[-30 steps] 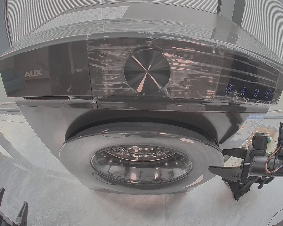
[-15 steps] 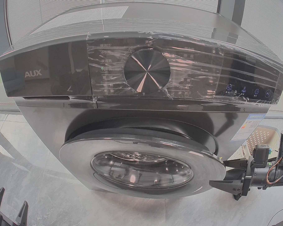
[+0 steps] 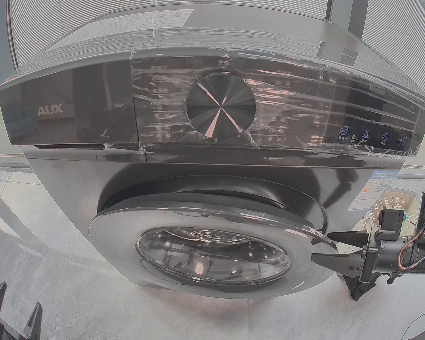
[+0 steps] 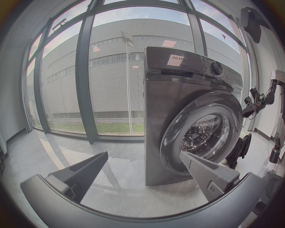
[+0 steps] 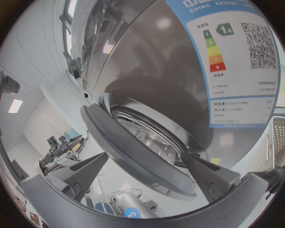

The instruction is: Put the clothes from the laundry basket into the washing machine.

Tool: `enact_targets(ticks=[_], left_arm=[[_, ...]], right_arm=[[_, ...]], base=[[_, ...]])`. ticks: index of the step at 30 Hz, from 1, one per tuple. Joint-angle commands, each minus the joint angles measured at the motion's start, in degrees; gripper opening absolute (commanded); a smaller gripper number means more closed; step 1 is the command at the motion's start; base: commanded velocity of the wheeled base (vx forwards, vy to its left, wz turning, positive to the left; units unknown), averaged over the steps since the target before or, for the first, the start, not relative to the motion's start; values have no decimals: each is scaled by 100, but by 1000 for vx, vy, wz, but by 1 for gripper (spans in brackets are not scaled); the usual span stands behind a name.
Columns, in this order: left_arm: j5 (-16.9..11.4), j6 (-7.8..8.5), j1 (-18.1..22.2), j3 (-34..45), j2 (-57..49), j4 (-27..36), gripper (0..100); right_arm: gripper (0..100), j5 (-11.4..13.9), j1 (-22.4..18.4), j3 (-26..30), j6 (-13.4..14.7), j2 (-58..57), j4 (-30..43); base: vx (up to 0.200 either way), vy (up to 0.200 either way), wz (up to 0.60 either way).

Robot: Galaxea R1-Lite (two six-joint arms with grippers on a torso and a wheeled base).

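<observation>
Standing ajar, the door of the washing machine is seen swung out at its right edge, with a gap shown between it and the drum opening. The right gripper is held at that right edge of the machine's door, its fingers spread wide with the door rim lying between them; contact cannot be told. The left gripper is kept low, in front of the machine and off to its left, fingers also spread wide with nothing in them. The laundry basket is placed just beside the machine's right side, and a dark garment is seen hanging low there.
</observation>
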Motion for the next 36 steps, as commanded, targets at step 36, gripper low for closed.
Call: enact_targets(ticks=[36], left_arm=[[1,2,-4,92,-101,-2,100]], right_arm=[[100,-122,394,783,-495,264,-504]], base=[[-39,0,0]])
